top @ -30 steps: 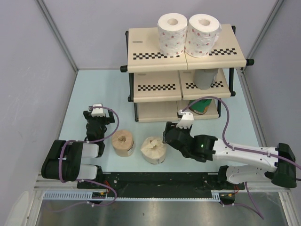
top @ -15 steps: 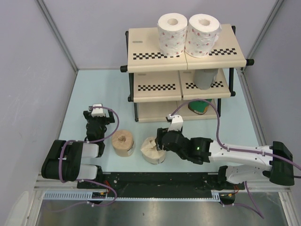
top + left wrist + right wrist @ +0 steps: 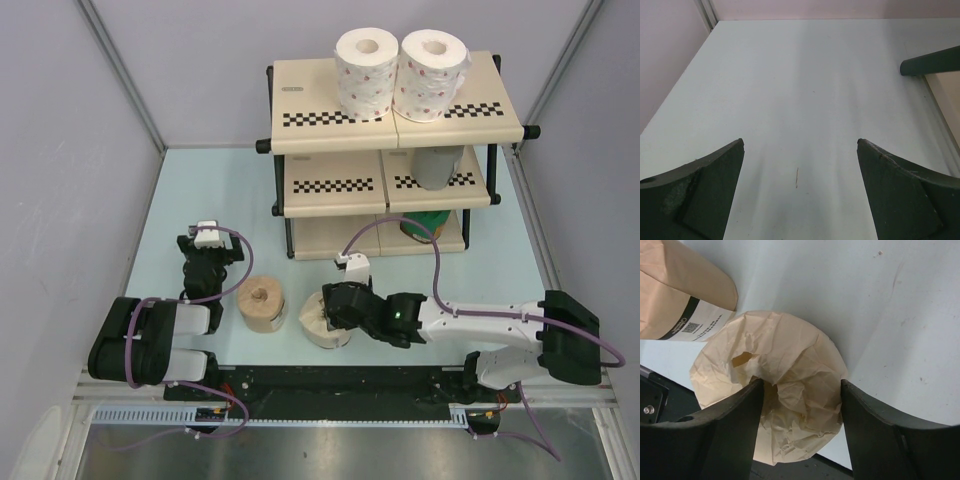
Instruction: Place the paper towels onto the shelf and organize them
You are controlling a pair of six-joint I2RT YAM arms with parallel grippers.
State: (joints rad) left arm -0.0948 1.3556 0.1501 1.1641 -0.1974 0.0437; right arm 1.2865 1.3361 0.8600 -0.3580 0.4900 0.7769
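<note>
**Right arm swings from the shelf to the cream roll**

Swinging left, away from the foot of the shelf [image 3: 310, 100], the right gripper [image 3: 335, 303] now sits over the cream roll [image 3: 318, 325] at the near middle of the table [image 3: 200, 190]; a second ago it was just right of that roll. Nothing else has shifted.

In the right wrist view, the right gripper [image 3: 801, 407] stands about half open around one side of the cream roll [image 3: 785, 360]. One finger lies over the crumpled top near the centre hole and the other sits at the outer rim, with the paper filling the gap. Whether the fingers press the roll cannot be told. The roll rests upright on the table.

The tan-brown roll [image 3: 262, 303] stands just left of it, a little apart.

The left gripper [image 3: 207, 240] hangs over bare table beyond that roll, its jaws spread wide with nothing between them [image 3: 800, 192].

On the shelf, two white dotted rolls [image 3: 365, 70] sit side by side on the top tier. The grey roll [image 3: 435, 165] is on the middle tier and the green roll [image 3: 425, 225] on the bottom, both at the right.
</note>
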